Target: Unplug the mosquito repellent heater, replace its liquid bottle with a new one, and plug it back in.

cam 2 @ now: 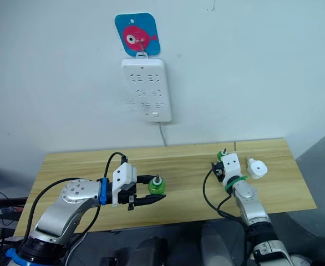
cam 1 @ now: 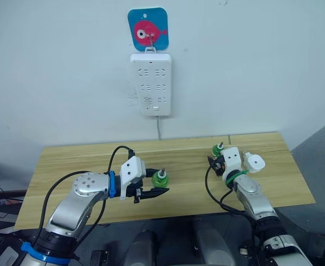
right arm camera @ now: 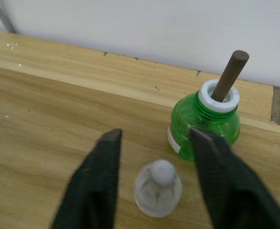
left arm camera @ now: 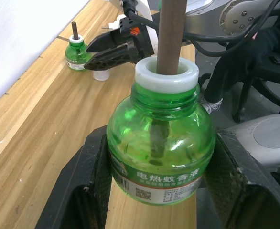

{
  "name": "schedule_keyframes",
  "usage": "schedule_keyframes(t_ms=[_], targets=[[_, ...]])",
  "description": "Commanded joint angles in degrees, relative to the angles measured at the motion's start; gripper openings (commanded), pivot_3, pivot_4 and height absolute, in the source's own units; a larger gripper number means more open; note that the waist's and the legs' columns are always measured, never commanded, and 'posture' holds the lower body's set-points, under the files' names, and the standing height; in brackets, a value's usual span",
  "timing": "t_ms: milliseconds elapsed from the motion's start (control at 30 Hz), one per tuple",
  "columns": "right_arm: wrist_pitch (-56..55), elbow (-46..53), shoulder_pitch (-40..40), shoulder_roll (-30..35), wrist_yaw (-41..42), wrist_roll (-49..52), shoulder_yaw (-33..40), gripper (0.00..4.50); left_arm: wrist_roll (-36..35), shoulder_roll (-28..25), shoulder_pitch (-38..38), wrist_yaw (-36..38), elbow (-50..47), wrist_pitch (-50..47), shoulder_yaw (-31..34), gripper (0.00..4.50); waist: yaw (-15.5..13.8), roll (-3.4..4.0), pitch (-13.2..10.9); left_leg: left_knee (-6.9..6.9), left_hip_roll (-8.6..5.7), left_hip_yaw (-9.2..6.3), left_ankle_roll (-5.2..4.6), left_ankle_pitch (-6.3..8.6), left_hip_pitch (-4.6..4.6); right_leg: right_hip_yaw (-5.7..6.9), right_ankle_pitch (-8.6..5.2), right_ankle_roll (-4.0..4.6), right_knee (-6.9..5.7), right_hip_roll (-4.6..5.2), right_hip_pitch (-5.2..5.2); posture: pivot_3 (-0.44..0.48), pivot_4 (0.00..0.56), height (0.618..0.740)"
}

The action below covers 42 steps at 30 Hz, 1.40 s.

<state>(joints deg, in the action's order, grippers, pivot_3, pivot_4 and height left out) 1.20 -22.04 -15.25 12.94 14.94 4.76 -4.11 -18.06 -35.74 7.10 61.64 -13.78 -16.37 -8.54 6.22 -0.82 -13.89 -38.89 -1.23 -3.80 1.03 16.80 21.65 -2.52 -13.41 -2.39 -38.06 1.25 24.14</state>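
The left gripper (cam 1: 161,191) held a green liquid bottle (left arm camera: 160,143) between its fingers. The right gripper (right arm camera: 154,183) stood partly open around a small clear cap (right arm camera: 157,187), another green bottle (right arm camera: 204,121) just behind. The heater (cam 1: 254,162) lay beside it on the table (cam 1: 68,160), its prongs pointing to the back

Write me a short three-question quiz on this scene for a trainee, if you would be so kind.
1. True or false: the mosquito repellent heater is plugged into the power strip.
2. What does the left gripper hold? A) a green liquid bottle with a brown wick B) a clear cap C) the heater
3. Fill in: the right gripper is ____, with a small clear cap seen between its fingers.
Key: 1 false, the heater lies on the wooden table by the right arm; 2 A; 3 open.
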Motion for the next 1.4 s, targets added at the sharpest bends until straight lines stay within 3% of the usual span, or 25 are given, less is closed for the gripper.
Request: schedule_keyframes(t_ms=[33, 100, 233, 367, 533, 633, 967, 1300, 1333, 1400], targets=[[1.51, 11.19, 2.97, 0.23, 1.10, 2.50, 2.12, 3.73, -1.67, 0.21, 0.39, -0.17, -1.87, 0.54, 1.12, 2.31, -0.11, 0.01, -0.02, 0.00, 0.00, -0.02, 0.00, 0.00, 0.01, 0.00, 0.00, 0.00, 0.01, 0.00, 0.00, -0.117, 0.263, 0.740], [5.97, 23.49, 6.78, 2.50, 3.86, 4.75, 1.89, 4.46, -1.82, 0.47, 0.85, -0.24, -1.46, 0.62, 1.29, 2.31, -0.24, 0.07, -0.05, 0.00, 0.00, -0.09, 0.00, 0.00, 0.05, -0.01, 0.00, 0.00, 0.03, 0.01, 0.01, -0.117, 0.261, 0.740], [21.07, 47.83, 12.18, 12.13, 12.84, 12.82, 0.52, 4.50, -2.17, 1.05, 2.80, 0.87, -0.16, 1.47, 1.02, 2.31, -0.67, 0.15, -0.11, -0.01, -0.03, -0.19, 0.01, 0.00, 0.15, 0.04, -0.01, -0.02, 0.08, 0.03, 0.03, -0.140, 0.248, 0.740], [32.65, 59.73, 9.70, 22.64, 21.92, 22.06, -0.35, 4.50, -1.97, 2.70, 6.38, 2.52, 1.88, 3.62, -0.69, 2.31, -0.67, 0.12, -0.09, -0.06, -0.03, -0.19, 0.02, -0.01, 0.11, 0.14, -0.03, -0.05, 0.11, 0.00, -0.04, -0.169, 0.233, 0.740], [43.44, 63.24, -0.06, 25.65, 25.62, 32.42, -0.73, 4.50, -2.38, 5.57, 11.23, 4.46, 3.73, 4.54, -2.37, 2.31, -0.40, 0.06, -0.08, -0.11, 0.00, -0.03, 0.00, -0.04, 0.08, 0.15, -0.06, -0.11, 0.10, -0.11, -0.04, -0.193, 0.209, 0.740], [46.60, 61.31, -5.23, 23.26, 24.35, 34.25, -2.07, 4.50, -2.46, 7.35, 13.88, 5.13, 5.13, 5.64, -2.86, 2.31, -0.28, 0.02, -0.05, -0.12, -0.01, -0.05, 0.00, -0.04, 0.12, 0.17, -0.02, -0.04, 0.12, -0.11, -0.02, -0.206, 0.190, 0.740], [47.22, 58.89, -9.65, 19.91, 24.37, 32.86, -6.12, 4.50, -1.99, 9.66, 15.82, 7.00, 8.31, 8.99, -3.14, 2.31, 0.16, -0.02, 0.05, -0.08, -0.06, -0.17, -0.02, -0.03, 0.29, 0.19, 0.00, -0.02, 0.12, 0.03, 0.12, -0.212, 0.172, 0.740], [42.51, 57.18, -9.87, 20.52, 25.67, 26.42, -9.72, 1.03, -2.76, 10.17, 15.90, 7.61, 8.60, 9.17, -2.85, 2.31, 0.22, -0.03, 0.12, -0.10, -0.06, -0.15, -0.01, -0.03, 0.25, 0.23, 0.00, -0.02, 0.08, 0.03, 0.11, -0.202, 0.165, 0.740], [41.98, 57.04, -9.92, 20.74, 25.91, 25.69, -10.00, 0.83, -3.02, 10.33, 15.95, 7.51, 8.49, 8.86, -2.70, 2.31, 0.22, -0.03, 0.12, -0.10, -0.06, -0.16, -0.01, -0.03, 0.26, 0.23, 0.00, -0.02, 0.08, 0.03, 0.11, -0.201, 0.163, 0.740], [41.26, 56.82, -9.94, 20.93, 26.28, 24.87, -10.23, 0.84, -3.37, 10.62, 16.03, 7.15, 8.34, 8.30, -2.44, 2.31, 0.22, -0.03, 0.13, -0.10, -0.06, -0.16, -0.01, -0.03, 0.26, 0.23, 0.00, -0.02, 0.08, 0.03, 0.11, -0.200, 0.162, 0.740]])
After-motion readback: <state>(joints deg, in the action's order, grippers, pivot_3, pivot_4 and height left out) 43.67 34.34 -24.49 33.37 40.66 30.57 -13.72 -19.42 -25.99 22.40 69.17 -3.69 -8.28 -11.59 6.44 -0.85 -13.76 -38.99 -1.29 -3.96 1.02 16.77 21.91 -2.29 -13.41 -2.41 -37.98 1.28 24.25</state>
